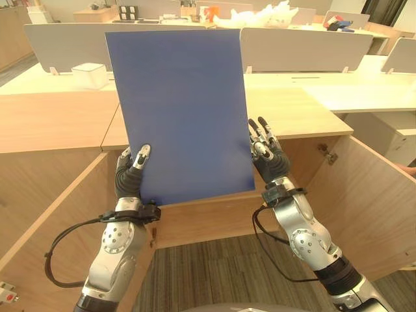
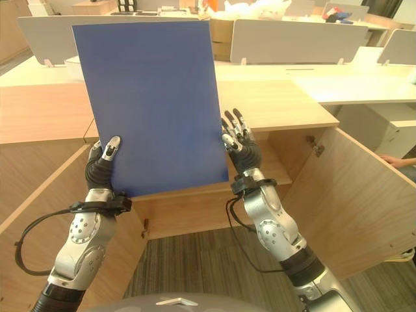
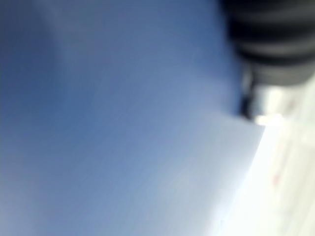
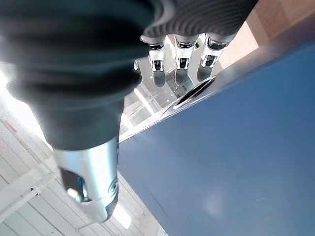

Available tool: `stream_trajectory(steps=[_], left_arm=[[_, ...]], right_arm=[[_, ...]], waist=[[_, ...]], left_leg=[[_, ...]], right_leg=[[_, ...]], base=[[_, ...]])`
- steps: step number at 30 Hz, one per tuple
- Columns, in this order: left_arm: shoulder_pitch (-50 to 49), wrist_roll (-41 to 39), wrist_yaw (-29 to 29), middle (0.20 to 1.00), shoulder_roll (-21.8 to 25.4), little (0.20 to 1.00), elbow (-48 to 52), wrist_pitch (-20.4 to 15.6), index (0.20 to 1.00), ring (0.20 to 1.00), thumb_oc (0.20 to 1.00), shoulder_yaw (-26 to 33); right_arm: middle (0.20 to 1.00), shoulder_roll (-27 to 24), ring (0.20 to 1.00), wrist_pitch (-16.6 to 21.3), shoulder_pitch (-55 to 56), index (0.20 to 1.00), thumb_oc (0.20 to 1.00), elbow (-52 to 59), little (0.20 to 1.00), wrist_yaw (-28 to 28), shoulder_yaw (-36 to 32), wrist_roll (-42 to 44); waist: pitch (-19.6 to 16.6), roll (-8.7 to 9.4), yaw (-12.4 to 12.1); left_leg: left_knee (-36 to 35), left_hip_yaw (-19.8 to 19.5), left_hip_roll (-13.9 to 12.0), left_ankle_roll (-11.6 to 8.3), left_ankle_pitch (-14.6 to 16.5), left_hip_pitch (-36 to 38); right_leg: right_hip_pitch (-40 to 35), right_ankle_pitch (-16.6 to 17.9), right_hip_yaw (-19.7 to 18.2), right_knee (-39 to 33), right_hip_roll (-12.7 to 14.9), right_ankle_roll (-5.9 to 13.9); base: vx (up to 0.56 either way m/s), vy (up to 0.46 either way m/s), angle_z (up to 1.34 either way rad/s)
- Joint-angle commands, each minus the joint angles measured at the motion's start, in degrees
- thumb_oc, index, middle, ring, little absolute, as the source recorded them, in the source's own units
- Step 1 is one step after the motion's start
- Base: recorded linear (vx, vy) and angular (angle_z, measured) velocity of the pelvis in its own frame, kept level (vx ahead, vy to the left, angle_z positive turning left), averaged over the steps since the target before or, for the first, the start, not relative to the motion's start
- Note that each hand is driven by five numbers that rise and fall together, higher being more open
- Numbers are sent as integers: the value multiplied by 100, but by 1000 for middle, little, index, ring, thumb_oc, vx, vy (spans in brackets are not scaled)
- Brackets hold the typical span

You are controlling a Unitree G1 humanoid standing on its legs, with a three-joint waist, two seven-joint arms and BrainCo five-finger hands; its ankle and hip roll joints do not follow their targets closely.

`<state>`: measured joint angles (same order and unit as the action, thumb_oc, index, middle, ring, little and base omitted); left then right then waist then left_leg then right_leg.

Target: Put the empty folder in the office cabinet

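blue folder (image 1: pixel 182 110) hides cabinet interior (image 1: pixel 214 211) | left hand (image 1: pixel 132 172) fingers behind folder | left wrist view blurred

Light wooden desks (image 1: pixel 58 120), grey desk dividers (image 1: pixel 305 49), striped grey carpet (image 1: pixel 214 273), bright office.

Low light-wood cabinet (image 1: pixel 58 123) with flat worktop, both doors swung open: left door (image 1: pixel 52 221), right door (image 1: pixel 370 201). Its top bare where visible. Behind it, a long pale worktop (image 1: pixel 338 88) with grey upright divider panels (image 1: pixel 305 49) along the back; a white rectangular box (image 1: pixel 90 75) sits on it at left. Below, grey striped carpet floor (image 1: pixel 214 273).
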<state>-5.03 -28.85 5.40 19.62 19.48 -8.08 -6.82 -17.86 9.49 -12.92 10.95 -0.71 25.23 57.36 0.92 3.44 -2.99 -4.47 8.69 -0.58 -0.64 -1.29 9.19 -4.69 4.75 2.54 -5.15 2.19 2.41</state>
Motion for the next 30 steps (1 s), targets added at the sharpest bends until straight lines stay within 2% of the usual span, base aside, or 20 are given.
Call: stream_trajectory(steps=[1,16,23,30], left_arm=[[302,23,-9,200,271,200,451,-431,200,200,200,129],[398,-43,-54,200,250,200,407,-420,200,200,200,36],[441,-107,-184,200,312,200,425,-432,200,200,200,-20],[468,-222,-279,200,353,200,472,-463,200,200,200,-30]], right_arm=[[1000,117,1000,95,-194,1000,1000,-17,1000,-67,-29,-94],[1000,137,1000,-70,-361,1000,1000,-107,1000,35,348,-26],[1000,-92,1000,-265,-662,1000,1000,-77,1000,269,644,-27],[1000,-294,1000,-287,-779,1000,1000,-74,1000,448,689,79]], waist=[[-176,143,-42],[-158,134,-80],[-141,169,-123],[-126,198,-164]], left_leg=[[-53,-303,-89,-160,419,-159],[-53,-275,-41,-122,436,-155],[-53,-296,-30,-109,430,-160],[-53,-326,-22,-105,418,-175]], right_leg=[[-204,-242,398,15,379,308],[-200,-198,376,15,436,340],[-199,-202,366,15,448,345],[-201,-204,384,15,451,345]], base=[[0,0,0],[0,0,0],[0,0,0],[0,0,0]])
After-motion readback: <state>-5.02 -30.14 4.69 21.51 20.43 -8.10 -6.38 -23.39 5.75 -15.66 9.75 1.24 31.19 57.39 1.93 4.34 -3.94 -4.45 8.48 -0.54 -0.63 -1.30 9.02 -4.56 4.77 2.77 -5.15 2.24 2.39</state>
